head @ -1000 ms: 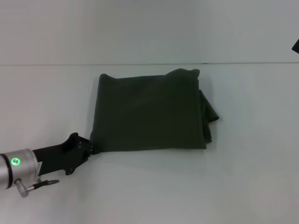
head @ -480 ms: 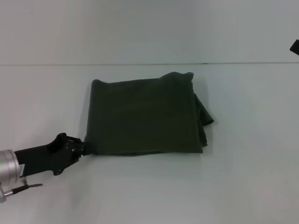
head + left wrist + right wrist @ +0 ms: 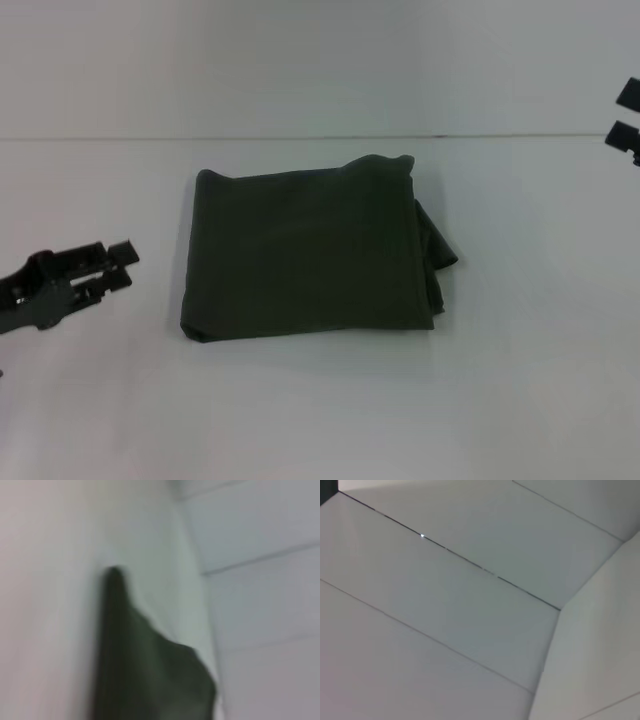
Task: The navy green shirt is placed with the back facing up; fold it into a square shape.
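Table point(image 3: 520, 400): white, bare around load

Navy green shirt point(image 3: 305, 255): laid mid-table as near-square folded stack, plain side up; loose flap seen bulging past right edge

Left gripper point(image 3: 118, 265): held off shirt's left edge, apart, fingers parted, nothing held

Right gripper point(image 3: 625, 115): parked at far right edge, fingers parted, empty

Step judged: folding essentially done, release stage. Next move, if any: right flap to be tucked, edges squared

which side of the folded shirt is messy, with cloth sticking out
The robot's right side of the shirt: a bunched flap pokes out past that edge. The other three edges look fairly straight. The left gripper sits open, apart from the opposite edge.
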